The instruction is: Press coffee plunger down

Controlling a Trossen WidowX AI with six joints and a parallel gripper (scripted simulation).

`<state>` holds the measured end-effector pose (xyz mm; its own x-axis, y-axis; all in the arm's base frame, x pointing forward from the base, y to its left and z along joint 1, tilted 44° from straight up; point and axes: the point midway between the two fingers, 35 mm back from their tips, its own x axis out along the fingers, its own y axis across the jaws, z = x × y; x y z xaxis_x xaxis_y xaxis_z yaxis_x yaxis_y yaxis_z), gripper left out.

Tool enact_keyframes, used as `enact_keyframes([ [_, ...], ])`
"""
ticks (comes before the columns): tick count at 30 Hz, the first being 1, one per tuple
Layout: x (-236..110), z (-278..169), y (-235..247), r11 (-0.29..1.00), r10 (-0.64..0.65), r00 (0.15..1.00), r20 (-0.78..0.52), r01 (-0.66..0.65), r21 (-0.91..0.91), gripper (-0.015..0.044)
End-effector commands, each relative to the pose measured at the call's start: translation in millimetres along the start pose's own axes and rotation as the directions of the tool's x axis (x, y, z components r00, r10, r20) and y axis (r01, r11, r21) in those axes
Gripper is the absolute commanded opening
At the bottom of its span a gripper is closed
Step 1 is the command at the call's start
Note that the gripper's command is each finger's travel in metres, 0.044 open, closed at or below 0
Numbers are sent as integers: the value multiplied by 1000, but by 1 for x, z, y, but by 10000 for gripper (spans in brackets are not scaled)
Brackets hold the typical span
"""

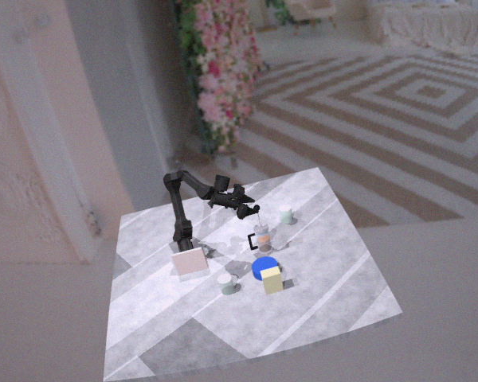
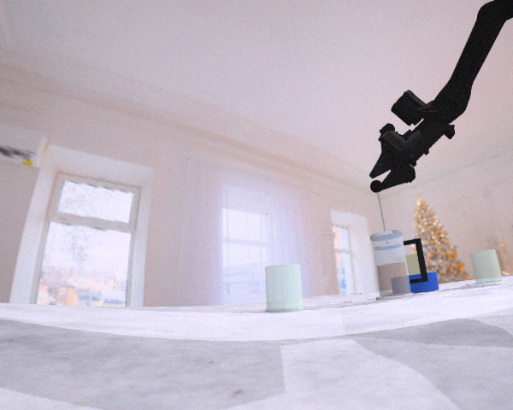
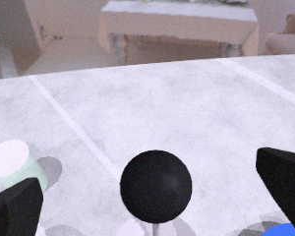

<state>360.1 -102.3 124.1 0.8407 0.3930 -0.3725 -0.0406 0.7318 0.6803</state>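
The coffee press (image 1: 264, 238) (image 2: 390, 260) stands upright near the middle of the table, a clear cylinder with a black handle. Its thin rod (image 2: 380, 213) sticks up, so the plunger is raised. The black round knob (image 3: 155, 187) (image 2: 374, 186) sits at the rod's top. My gripper (image 1: 249, 210) (image 2: 381, 175) (image 3: 151, 173) is open, with one finger on either side of the knob and a gap to each. It touches nothing that I can see. In the wrist view the knob lies centred between the fingers.
Two mint cups stand on the table: one (image 1: 285, 213) (image 2: 486, 266) beyond the press, one (image 1: 227, 283) (image 2: 284, 287) (image 3: 13, 164) nearer the front. A blue cylinder (image 1: 264, 266) (image 2: 424, 282) and a yellow box (image 1: 271, 279) stand close to the press. A pink panel (image 1: 189, 261) stands by the arm's base.
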Motion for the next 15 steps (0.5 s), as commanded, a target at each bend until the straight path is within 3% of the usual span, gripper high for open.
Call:
enact_keyframes([
  [1,6,-2,-1,1000,-4,1000,-2,4,10,440],
  [3,7,-2,-1,1000,-4,1000,-2,4,10,440],
  [14,7,-2,-1,1000,-4,1000,-2,4,10,151],
  [15,7,-2,-1,1000,-4,1000,-2,4,10,145],
])
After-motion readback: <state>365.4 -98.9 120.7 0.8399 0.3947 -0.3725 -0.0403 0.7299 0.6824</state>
